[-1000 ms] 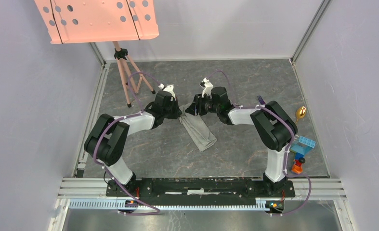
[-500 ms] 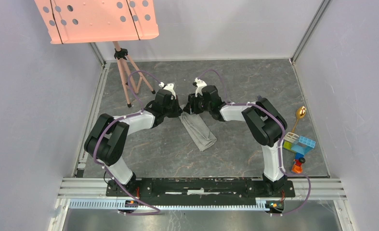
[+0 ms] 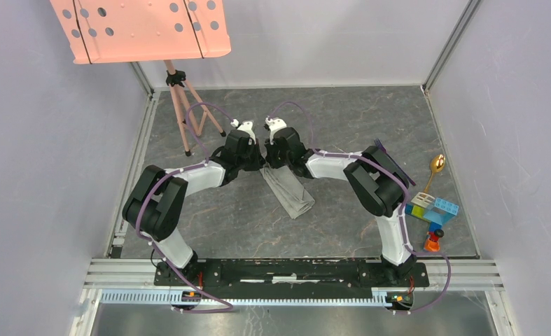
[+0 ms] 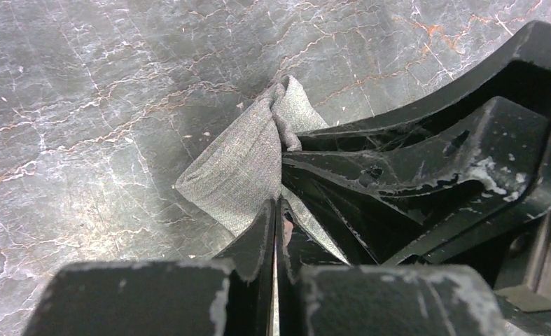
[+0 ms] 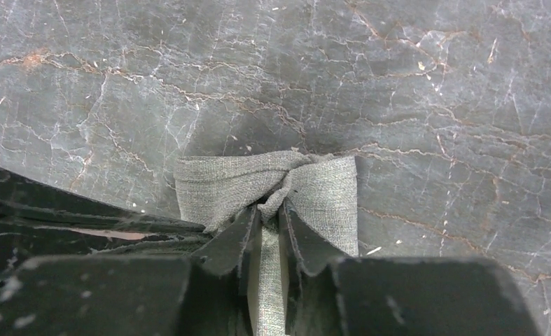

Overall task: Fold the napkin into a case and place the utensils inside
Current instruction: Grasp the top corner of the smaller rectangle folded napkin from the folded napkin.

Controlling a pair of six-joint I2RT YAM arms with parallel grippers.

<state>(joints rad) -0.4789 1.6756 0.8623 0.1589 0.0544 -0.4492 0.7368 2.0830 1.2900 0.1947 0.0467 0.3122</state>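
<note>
Top view, napkin: the napkin [image 3: 291, 192] lies on the table [image 3: 244, 217] as a narrow folded strip, running from the grippers toward the near right.
Top view, grippers: the left gripper [image 3: 258, 164] and right gripper [image 3: 272, 162] meet side by side at the strip's far end. Their fingers are hidden under the wrists here.
Top view, utensils: the spoon [image 3: 437, 164] lies well to the right, near the toy blocks [image 3: 433, 208]. The fork [image 3: 379, 145] is mostly covered by the right arm, and only its two ends show.
Left wrist view, grip: the fingers are pressed together on the cloth's edge, with a pinched peak beyond them. The right gripper's black body fills the right side.
Right wrist view, grip: the fingers stand close together, clamped on a band of cloth that bunches around their tips.
Doing it well: the two grips should probably part gently and stay low, so the end opens as a mouth without undoing the folds.
Hard to tell: whether each gripper holds one layer or several, and whether any opening exists yet. The fork's exact lie is also unclear.
</note>
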